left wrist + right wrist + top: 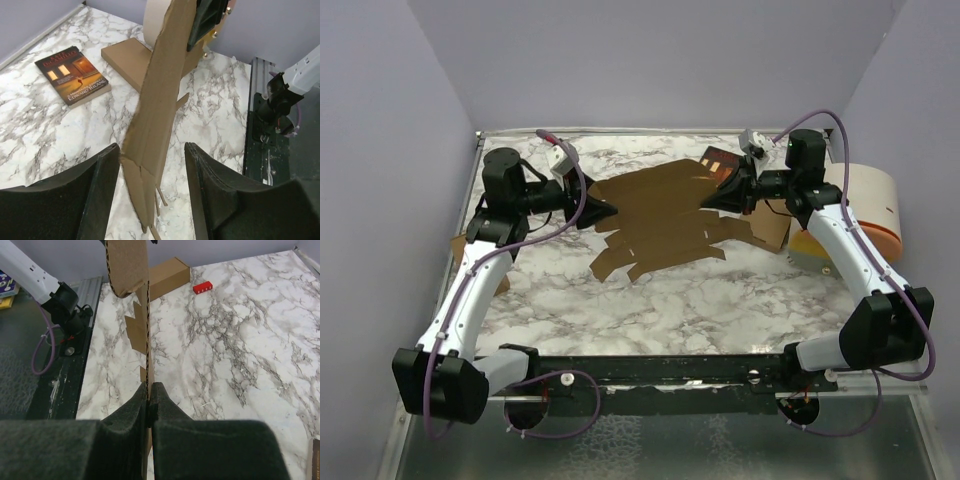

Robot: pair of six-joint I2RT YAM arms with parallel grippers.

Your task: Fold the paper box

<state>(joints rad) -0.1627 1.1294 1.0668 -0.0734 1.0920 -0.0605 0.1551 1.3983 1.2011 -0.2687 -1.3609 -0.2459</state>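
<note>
marble table (225,340) | paper box (127,265) edge-on, top cropped | right jaws clamp it

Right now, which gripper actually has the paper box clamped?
The right gripper: its jaws are shut on the edge of the paper box. The left gripper stands open astride the sheet, not pinching it.
</note>
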